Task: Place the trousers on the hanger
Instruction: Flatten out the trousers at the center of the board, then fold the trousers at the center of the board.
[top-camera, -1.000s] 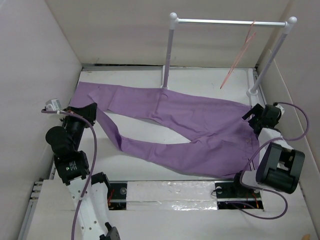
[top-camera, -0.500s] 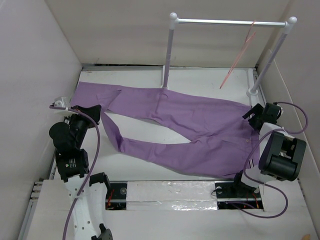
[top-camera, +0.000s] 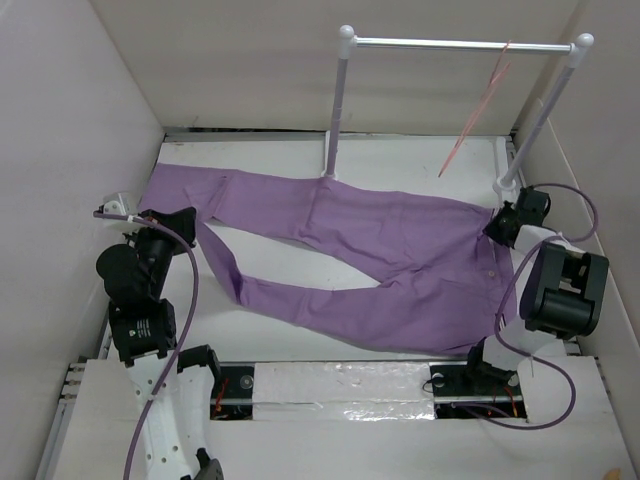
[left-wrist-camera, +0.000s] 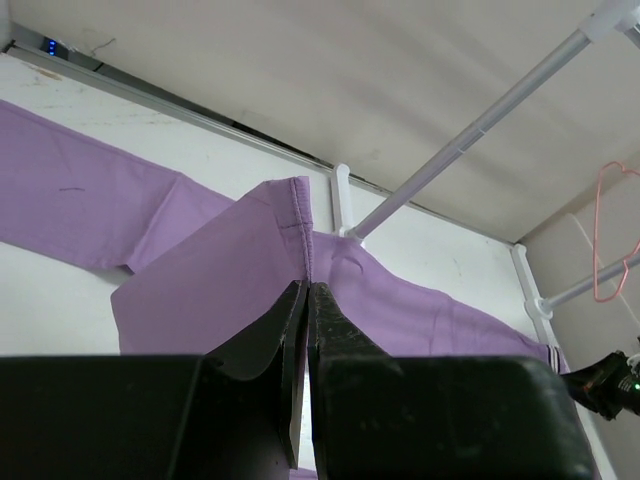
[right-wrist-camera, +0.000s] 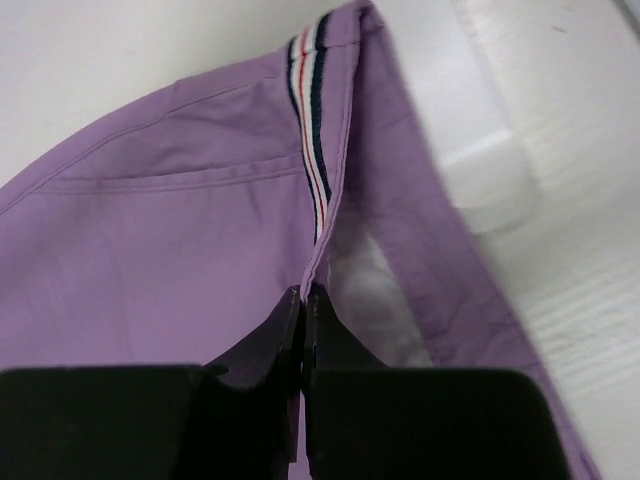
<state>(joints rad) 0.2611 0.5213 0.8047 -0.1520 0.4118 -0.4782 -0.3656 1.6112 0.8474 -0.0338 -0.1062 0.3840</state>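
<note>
Right wrist view: right end effector (right-wrist-camera: 302, 295) pinched shut on the striped waistband edge of the trousers (right-wrist-camera: 180, 230). Left end effector (left-wrist-camera: 305, 292) shut on a leg hem. Hanger (top-camera: 475, 112) hangs on the rail (top-camera: 460, 44), beyond the right end effector. Advice: lift both ends level, cloth kept taut.

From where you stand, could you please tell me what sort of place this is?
Probably a robot test cell, not a home: plain walls box in a white table, two robot arms are bolted at its near edge, and a small rack with one hanger stands behind spread-out trousers.
</note>
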